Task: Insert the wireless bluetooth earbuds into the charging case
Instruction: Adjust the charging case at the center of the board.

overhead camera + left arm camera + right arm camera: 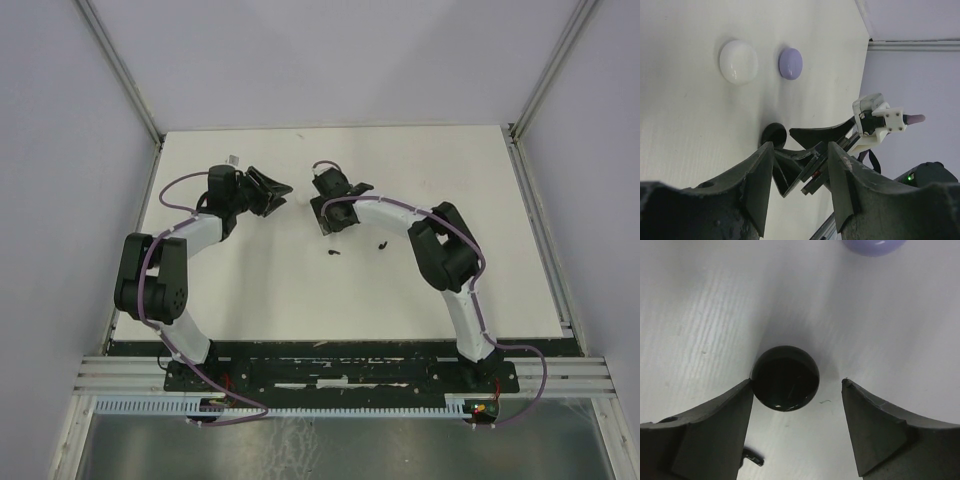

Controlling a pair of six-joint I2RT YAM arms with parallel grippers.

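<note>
Top view: 2 tiny black earbuds (334,252) (382,244) lie loose on the white table (250,290), just beside the right forearm and apart from both pincers; a low sweep of that arm could flick them away. The left pincer (272,192) and right pincer (325,195) face each other near the far middle of the table; no charging case can be made out from here.

Left wrist view: the 2 pincers stand close together, so a careless reach by either could make them collide. The left pincer (800,170) is partly open with nothing between its fingers (760,170); through the gap only the right pincer (807,145) shows, aimed at the black charging case (773,134), which is half hidden. A white case (738,62) and a lilac case (790,63) sit side by side farther off, untouched.

Right wrist view: the black charging case (785,378) is domed, glossy and looks shut; it sits off-centre in the right pincer (797,382), so closing now would likely push it sideways or let it squirt out. The jaws stand wide and grip nothing; one finger (715,425) touches or nearly touches the case's edge, and the other (880,425) is apart from it. A small black piece (752,458), perhaps an earbud, lies beside the nearer finger and could be shoved aside; the lilac case (872,244) is at the far edge.
</note>
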